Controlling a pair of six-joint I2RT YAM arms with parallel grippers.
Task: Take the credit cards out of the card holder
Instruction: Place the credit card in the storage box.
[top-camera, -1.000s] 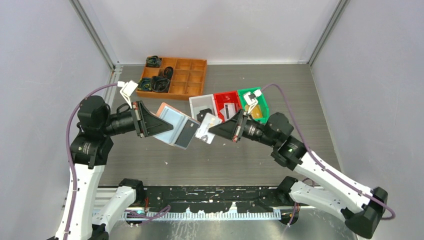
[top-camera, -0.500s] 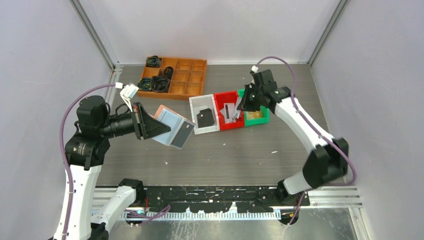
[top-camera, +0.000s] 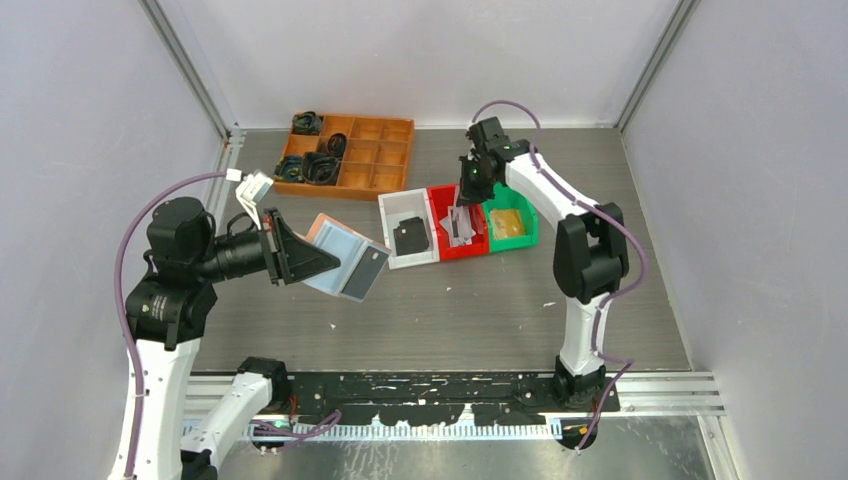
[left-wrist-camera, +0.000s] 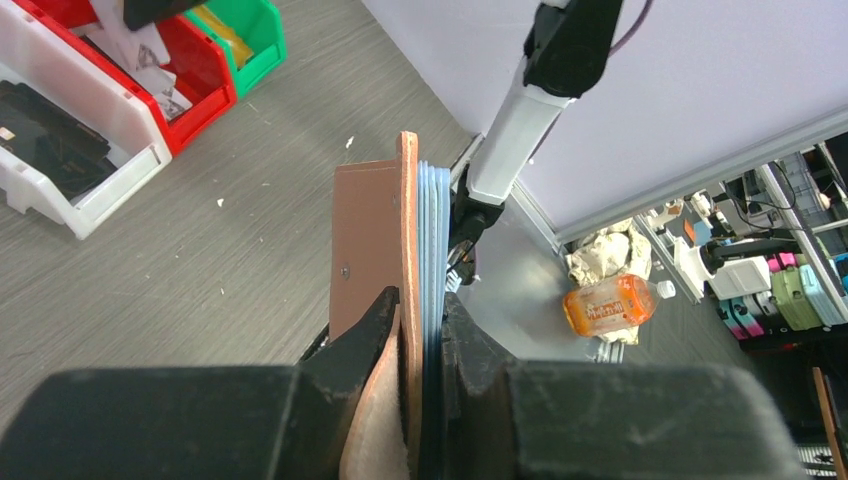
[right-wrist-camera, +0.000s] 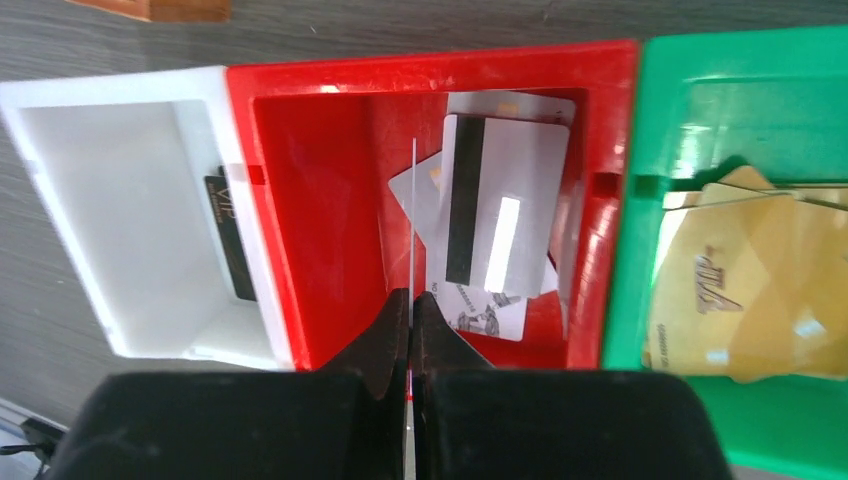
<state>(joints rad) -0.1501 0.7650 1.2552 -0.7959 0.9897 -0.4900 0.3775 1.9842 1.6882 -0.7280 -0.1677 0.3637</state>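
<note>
My left gripper (top-camera: 303, 259) is shut on the salmon-pink card holder (top-camera: 338, 254) and holds it above the table, its bluish sleeves fanned out with a dark card (top-camera: 369, 271) showing. In the left wrist view the holder (left-wrist-camera: 400, 230) stands edge-on between the fingers of the left gripper (left-wrist-camera: 420, 305). My right gripper (top-camera: 463, 196) hovers over the red bin (top-camera: 447, 193), shut on a thin white credit card (right-wrist-camera: 412, 210) seen edge-on, just ahead of the gripper (right-wrist-camera: 411, 298). Several white cards, one with a dark stripe (right-wrist-camera: 500, 225), lie in the red bin (right-wrist-camera: 320, 200).
A white bin (top-camera: 394, 205) with a black card (right-wrist-camera: 228, 245) stands left of the red bin. A green bin (top-camera: 520, 205) with yellow-tan cards (right-wrist-camera: 740, 290) stands to its right. An orange compartment tray (top-camera: 380, 155) sits at the back.
My right gripper pulled a white card away from the holder and swung back and right to above the red bin. The left gripper kept the holder almost still.
</note>
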